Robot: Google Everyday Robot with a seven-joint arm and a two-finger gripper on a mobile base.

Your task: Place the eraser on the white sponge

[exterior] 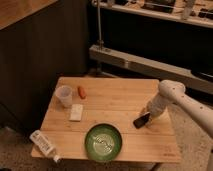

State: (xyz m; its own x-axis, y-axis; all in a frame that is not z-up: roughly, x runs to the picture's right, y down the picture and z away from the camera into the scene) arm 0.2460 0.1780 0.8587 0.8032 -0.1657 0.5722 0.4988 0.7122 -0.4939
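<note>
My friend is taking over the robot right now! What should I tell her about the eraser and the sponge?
Gripper: low over the table's right side, right at the eraser; whether it grips it cannot be told.
Eraser: dark block on the wooden table, right of the green bowl.
White sponge: flat on the left side, below the clear cup and the orange thing, nothing on it.
Done: arm has reached the eraser.
Left: grasp it, carry it left across the table, set it on the sponge.
</note>
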